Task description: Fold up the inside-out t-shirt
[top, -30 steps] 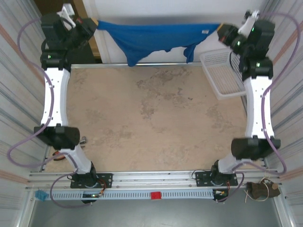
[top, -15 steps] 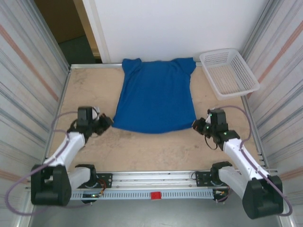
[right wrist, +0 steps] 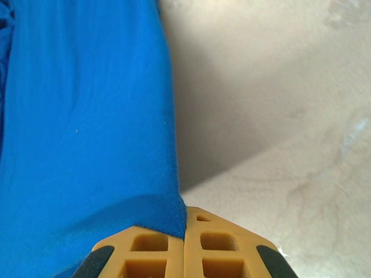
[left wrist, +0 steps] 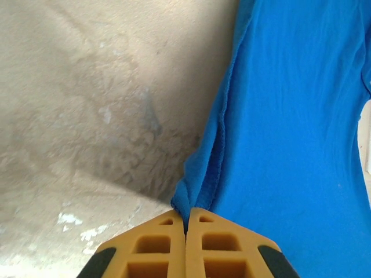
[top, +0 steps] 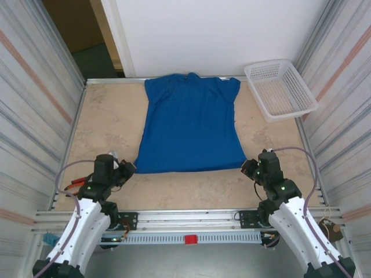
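**Hem dragged back toward the arm bases**

Both pincers have drawn back, pulling the t-shirt (top: 191, 124) flat and longer on the table (top: 110, 116). The left pincer (left wrist: 186, 217) is clamped on the left hem corner and the right pincer (right wrist: 185, 217) on the right corner. The shirt runs straight away from both pincers, collar farthest. Each arm is equally close to its own corner, so a fold would likely carry the hem forward.

Setting was a robotics lab test cell: a tan worktable (top: 116, 116) boxed in by striped cloth side curtains (top: 35, 87), a plain white back board (top: 220, 35), and a slotted aluminium mounting rail (top: 191, 215) along the near edge.
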